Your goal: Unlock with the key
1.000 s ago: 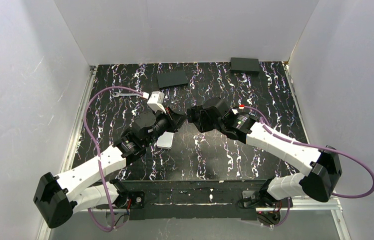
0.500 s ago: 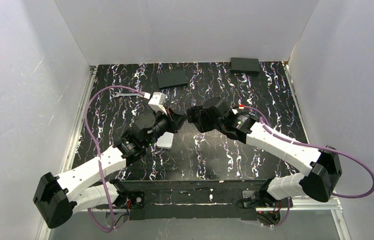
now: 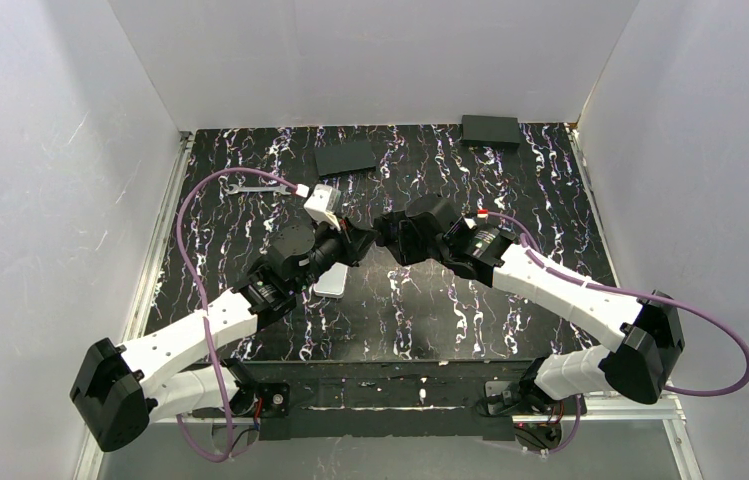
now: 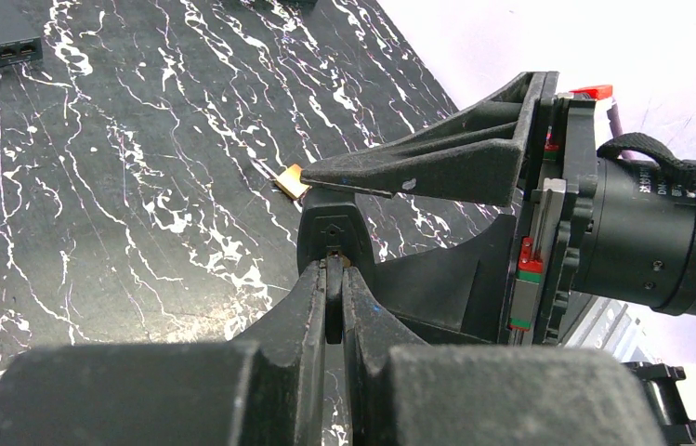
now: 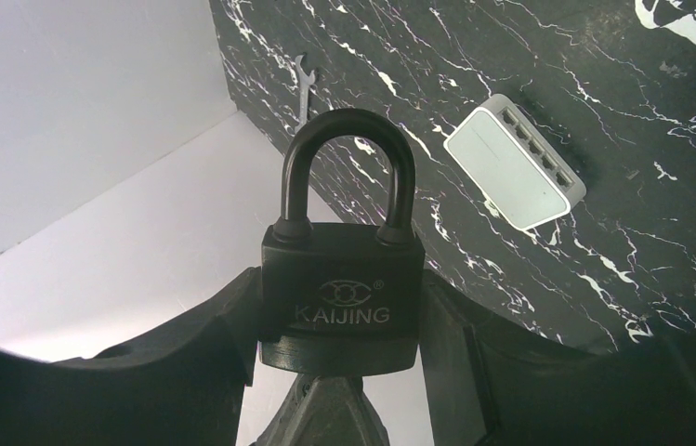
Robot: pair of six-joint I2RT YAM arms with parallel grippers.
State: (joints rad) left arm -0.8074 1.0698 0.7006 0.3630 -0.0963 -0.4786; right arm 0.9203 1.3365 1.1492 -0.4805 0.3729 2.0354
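Right fingers [image 3: 386,234] grasping the padlock [image 5: 339,288] by both sides of its body, clear of the table [image 3: 450,310]. Shackle arches above these fingers, both legs seated in the body

Left fingers [image 4: 311,302] clenched tip to tip on the key [image 4: 331,279]. Only a thin dark sliver shows between the pads, its end right at the padlock's underside. How far the blade sits in the lock: cannot tell

Left fingertips sit directly beneath the padlock, between the two right fingers

Small brass-coloured bit [image 4: 290,178] just past the upper right finger's tip, not identified

White switch box [image 5: 516,177] lies on the table beyond the right fingers, with the wrench [image 5: 302,88] farther off
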